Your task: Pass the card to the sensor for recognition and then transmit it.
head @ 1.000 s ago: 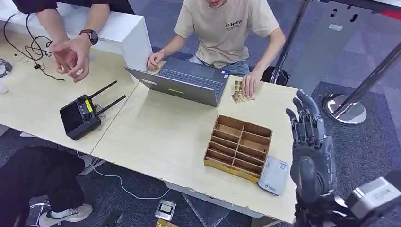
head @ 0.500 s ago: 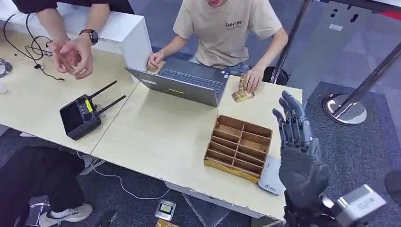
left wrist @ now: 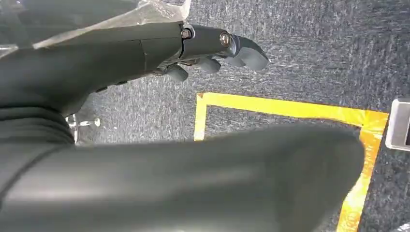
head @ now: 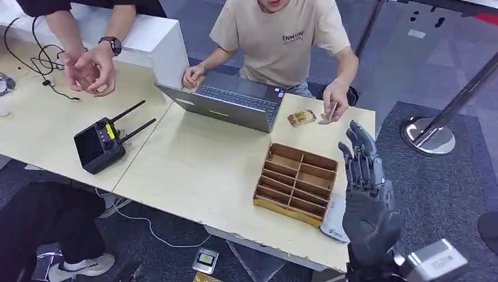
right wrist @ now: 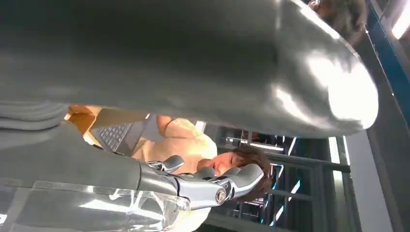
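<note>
I see my right hand (head: 365, 176) raised empty, fingers spread, beside the divider box (head: 297, 182); person's hand (head: 335, 103) holds card (head: 331, 113) over table (head: 199, 170).

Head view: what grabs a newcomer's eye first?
The robot's right hand, raised with fingers apart and holding nothing, at the table's right end beside the wooden divider tray. Across the table, a seated person in a beige shirt holds up a card next to the open laptop. A black controller with two antennas lies further left.
</note>
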`<control>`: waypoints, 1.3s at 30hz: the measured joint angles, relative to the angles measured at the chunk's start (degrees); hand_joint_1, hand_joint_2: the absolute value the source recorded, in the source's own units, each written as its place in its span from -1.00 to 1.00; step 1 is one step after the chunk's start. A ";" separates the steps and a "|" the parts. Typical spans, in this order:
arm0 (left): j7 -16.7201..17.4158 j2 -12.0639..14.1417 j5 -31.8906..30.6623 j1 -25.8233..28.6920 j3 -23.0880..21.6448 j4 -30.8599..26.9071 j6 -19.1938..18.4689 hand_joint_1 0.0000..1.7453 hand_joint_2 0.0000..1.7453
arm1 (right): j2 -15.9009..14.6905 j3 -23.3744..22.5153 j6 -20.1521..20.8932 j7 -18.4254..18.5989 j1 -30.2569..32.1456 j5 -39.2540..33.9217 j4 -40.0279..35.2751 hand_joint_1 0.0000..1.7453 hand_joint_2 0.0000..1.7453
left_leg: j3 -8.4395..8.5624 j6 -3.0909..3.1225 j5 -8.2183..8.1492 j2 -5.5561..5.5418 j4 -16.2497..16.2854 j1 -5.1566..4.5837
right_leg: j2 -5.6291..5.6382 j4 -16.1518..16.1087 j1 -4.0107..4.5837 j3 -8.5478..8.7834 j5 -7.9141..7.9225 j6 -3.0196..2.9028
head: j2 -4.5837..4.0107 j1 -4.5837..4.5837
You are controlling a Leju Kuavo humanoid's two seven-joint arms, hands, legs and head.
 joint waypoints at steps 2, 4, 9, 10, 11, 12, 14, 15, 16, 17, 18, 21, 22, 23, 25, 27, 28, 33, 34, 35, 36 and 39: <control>-0.54 0.00 0.24 0.03 0.00 0.00 -0.02 -1.00 -1.00 | -0.09 0.04 -0.04 0.07 -0.01 -0.07 -0.11 -1.00 -1.00 | 0.00 0.00 0.00 0.01 0.00 0.00 | 0.00 0.00 0.00 0.00 0.00 0.00 | 0.00 0.02; -1.16 0.00 0.59 0.02 0.00 0.00 -0.13 -1.00 -1.00 | -0.18 0.02 -0.06 0.42 -0.05 -0.22 -0.46 -1.00 -1.00 | 0.00 0.00 0.00 0.01 0.00 0.00 | 0.00 0.00 0.00 0.00 0.00 0.00 | 0.00 0.02; -3.88 -0.13 0.72 0.02 0.00 0.00 1.05 -1.00 -1.00 | -0.22 -0.35 -0.17 0.63 -0.09 -2.25 -0.92 -1.00 -1.00 | 0.01 0.00 0.00 0.02 0.00 0.00 | 0.00 0.00 0.00 0.00 0.00 0.00 | 0.00 0.00; -4.09 -0.20 0.55 0.02 0.00 0.00 1.31 -1.00 -1.00 | -0.26 -0.46 -0.13 0.72 -0.10 -2.60 -1.09 -1.00 -1.00 | 0.01 0.00 0.00 0.02 0.00 -0.01 | 0.00 0.00 0.00 -0.01 0.00 0.00 | 0.00 0.02; -4.37 -0.41 0.24 0.03 0.00 0.00 1.66 -1.00 -1.00 | -0.41 -0.74 0.07 0.74 -0.10 -3.39 -1.31 -1.00 -1.00 | 0.01 0.00 0.00 0.02 0.00 -0.01 | 0.00 0.00 0.00 -0.01 0.00 0.00 | 0.00 0.02; -4.70 -0.63 0.13 0.05 0.00 0.00 2.01 -1.00 -1.00 | -0.55 -0.96 0.33 0.90 -0.10 -4.02 -1.53 -1.00 -1.00 | 0.01 0.00 0.00 0.02 0.00 -0.01 | 0.00 0.00 -0.01 -0.01 0.00 0.00 | 0.00 0.02; -4.92 -1.14 0.07 0.04 0.00 -0.02 2.29 -1.00 -1.00 | -0.87 -1.70 0.90 0.96 -0.10 -5.02 -1.81 -1.00 -1.00 | 0.01 0.00 0.00 0.02 0.00 -0.01 | 0.00 0.00 -0.01 0.00 0.00 0.00 | 0.00 0.04; -4.94 -1.38 0.07 0.03 0.00 -0.02 2.65 -1.00 -1.00 | -1.03 -2.01 1.16 0.94 -0.09 -5.73 -1.95 -1.00 -1.00 | 0.01 0.00 0.00 0.02 0.01 -0.01 | 0.01 0.00 -0.01 -0.01 0.00 0.00 | 0.00 0.00; -4.96 -1.60 0.09 0.03 0.00 -0.02 2.87 -1.00 -1.00 | -1.14 -2.25 1.40 0.83 -0.12 -6.14 -1.97 -1.00 -1.00 | 0.01 0.00 0.00 0.02 0.00 -0.01 | 0.01 -0.01 -0.01 0.00 0.00 0.00 | 0.00 0.02; -4.96 -1.79 0.09 0.04 0.00 -0.02 3.02 -1.00 -1.00 | -1.29 -2.58 1.60 0.76 -0.10 -6.38 -1.95 -1.00 -1.00 | 0.01 0.00 0.00 0.02 0.01 -0.01 | 0.01 -0.01 -0.01 0.00 0.00 0.00 | 0.00 0.00; -4.96 -1.97 0.09 0.04 0.00 -0.02 3.06 -1.00 -1.00 | -1.40 -2.86 1.77 0.74 -0.11 -6.40 -1.97 -1.00 -1.00 | 0.01 0.00 0.00 0.02 0.01 -0.01 | 0.01 -0.01 -0.01 0.00 0.00 0.00 | 0.00 0.02; -4.94 -2.38 0.09 0.04 0.00 -0.02 3.13 -1.00 -1.00 | -1.64 -3.50 2.34 0.52 -0.11 -6.40 -1.95 -1.00 -1.00 | 0.02 0.00 0.00 0.02 0.01 -0.01 | 0.01 -0.01 -0.01 0.00 0.00 0.00 | 0.00 0.00; -4.92 -2.49 0.09 0.03 0.00 -0.02 3.19 -1.00 -1.00 | -1.66 -3.61 2.53 0.52 -0.11 -6.42 -1.95 -1.00 -1.00 | 0.01 0.00 0.00 0.02 0.00 -0.01 | 0.01 -0.01 -0.01 0.00 0.00 0.00 | 0.00 0.02; -4.83 -2.62 0.09 0.03 0.00 -0.02 3.24 -1.00 -1.00 | -1.66 -3.72 2.71 0.52 -0.11 -6.51 -1.95 -1.00 -1.00 | 0.01 0.00 0.00 0.02 0.00 -0.01 | 0.01 -0.01 -0.01 -0.01 0.00 0.00 | 0.00 0.00; -4.78 -2.91 0.09 0.04 0.00 -0.02 3.35 -1.00 -1.00 | -1.71 -3.89 3.04 0.52 -0.11 -6.73 -1.95 -1.00 -1.00 | 0.01 0.00 0.00 0.02 0.00 -0.01 | 0.01 -0.01 0.00 -0.01 0.00 0.00 | 0.00 0.02; -4.74 -3.17 0.07 0.04 0.00 -0.02 3.43 -1.00 -1.00 | -1.79 -4.13 3.28 0.52 -0.11 -6.73 -1.95 -1.00 -1.00 | 0.01 0.00 0.00 0.02 0.00 -0.01 | 0.01 -0.01 0.00 -0.01 0.00 0.00 | 0.00 0.02; -4.57 -3.28 0.04 0.03 0.00 -0.02 3.52 -1.00 -1.00 | -1.88 -4.20 3.45 0.52 -0.11 -6.65 -1.95 -1.00 -1.00 | 0.01 0.00 0.00 0.02 0.00 -0.01 | 0.01 -0.01 0.00 -0.01 0.00 0.00 | 0.00 0.02; -4.57 -3.63 0.15 0.04 0.00 -0.02 3.65 -1.00 -1.00 | -2.06 -4.57 3.54 0.52 -0.05 -6.54 -1.95 -1.00 -1.00 | 0.01 0.00 0.00 0.02 0.00 -0.01 | 0.01 -0.01 -0.01 -0.01 0.00 0.00 | 0.00 0.02; -4.57 -3.69 0.17 0.04 0.00 -0.02 3.65 -1.00 -1.00 | -2.06 -4.61 3.54 0.52 0.01 -6.73 -1.95 -1.00 -1.00 | 0.01 0.00 0.00 0.02 0.00 -0.01 | 0.01 -0.01 -0.01 -0.01 0.00 0.00 | 0.00 0.02; -4.57 -3.74 0.20 0.04 0.00 -0.02 3.69 -1.00 -1.00 | -2.06 -4.68 3.54 0.53 0.11 -6.95 -1.95 -1.00 -1.00 | 0.00 0.00 0.00 0.02 0.00 -0.01 | 0.01 -0.01 -0.01 -0.01 0.00 0.00 | 0.00 0.02; -4.57 -3.76 0.42 0.05 0.00 -0.02 3.81 -1.00 -1.00 | -2.06 -4.68 3.59 0.52 0.16 -7.13 -1.95 -1.00 -1.00 | 0.00 0.00 0.00 0.02 0.00 -0.01 | 0.01 -0.01 0.00 0.00 0.00 0.00 | 0.00 0.02; -5.18 -3.65 2.01 0.03 0.09 0.00 3.43 -1.00 -1.00 | -1.75 -4.52 4.24 -0.24 0.05 -6.99 -1.79 -1.00 -1.00 | -0.01 0.00 0.00 0.01 0.00 0.00 | 0.01 0.00 0.00 0.01 0.00 0.00 | 0.00 0.02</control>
